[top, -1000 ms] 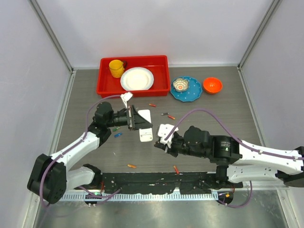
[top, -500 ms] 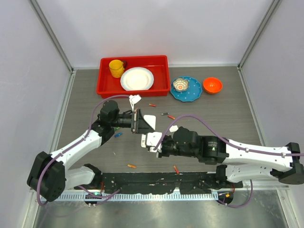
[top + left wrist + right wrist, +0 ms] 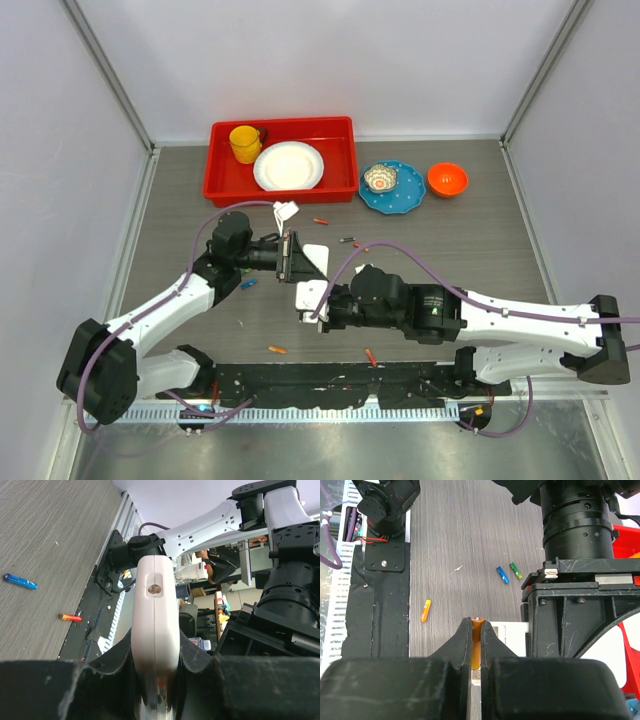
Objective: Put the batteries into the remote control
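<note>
My left gripper (image 3: 298,258) is shut on the white remote control (image 3: 316,256) and holds it on edge above the table. In the left wrist view the remote control (image 3: 154,610) stands up between the black fingers (image 3: 112,662), narrow side toward the camera. My right gripper (image 3: 306,304) sits just in front of the remote, shut on an orange battery (image 3: 477,637) whose metal tip pokes past the fingertips. Loose batteries lie around: red (image 3: 321,221), dark (image 3: 346,240), orange (image 3: 361,247), green (image 3: 243,271), blue (image 3: 248,284), orange (image 3: 277,349), red (image 3: 371,356).
The white remote control is just beyond the right fingertips. At the back a red tray (image 3: 222,186) holds a yellow mug (image 3: 244,143) and a white plate (image 3: 289,166). A blue plate (image 3: 408,200) and an orange bowl (image 3: 447,179) stand to its right.
My right arm has swung left with the battery, from the table's middle to just below the remote. The left gripper shifted slightly right with the remote, then held still.
</note>
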`<state>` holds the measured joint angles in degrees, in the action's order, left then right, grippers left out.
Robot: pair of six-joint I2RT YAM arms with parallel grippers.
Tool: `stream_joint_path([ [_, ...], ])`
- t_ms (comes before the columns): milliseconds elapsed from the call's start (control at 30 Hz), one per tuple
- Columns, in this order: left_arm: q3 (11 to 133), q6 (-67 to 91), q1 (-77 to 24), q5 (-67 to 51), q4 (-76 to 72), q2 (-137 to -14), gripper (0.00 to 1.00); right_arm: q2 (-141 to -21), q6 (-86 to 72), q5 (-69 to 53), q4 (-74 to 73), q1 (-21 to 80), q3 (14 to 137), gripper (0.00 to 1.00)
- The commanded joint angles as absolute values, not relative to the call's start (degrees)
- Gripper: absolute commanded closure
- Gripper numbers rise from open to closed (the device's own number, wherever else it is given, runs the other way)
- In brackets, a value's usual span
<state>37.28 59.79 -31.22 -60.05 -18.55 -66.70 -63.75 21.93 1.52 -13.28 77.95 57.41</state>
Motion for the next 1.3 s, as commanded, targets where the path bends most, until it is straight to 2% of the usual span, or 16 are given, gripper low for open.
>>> stream_joint_path([
  [0,38.4,59.2,-31.6,-61.5,-19.9,-65.0,0.99,-64.6,23.3,1.2,-10.4,78.2,60.0,0.99],
  [833,38.0,59.8,-31.8,-61.8,-21.0,-63.2,0.99,-66.7,23.1,3.0,-14.4,78.1,60.2,0.99],
  [1000,37.9,59.7,-31.7,-61.5,-20.7,-63.2,1.0,-66.4,22.5,3.6,-15.5,78.1,60.4,0.96],
  [1267,38.2,59.3,-31.8,-61.0,-20.2,-63.9,1.0,-66.4,22.1,5.4,-17.2,78.2,61.1,0.86],
])
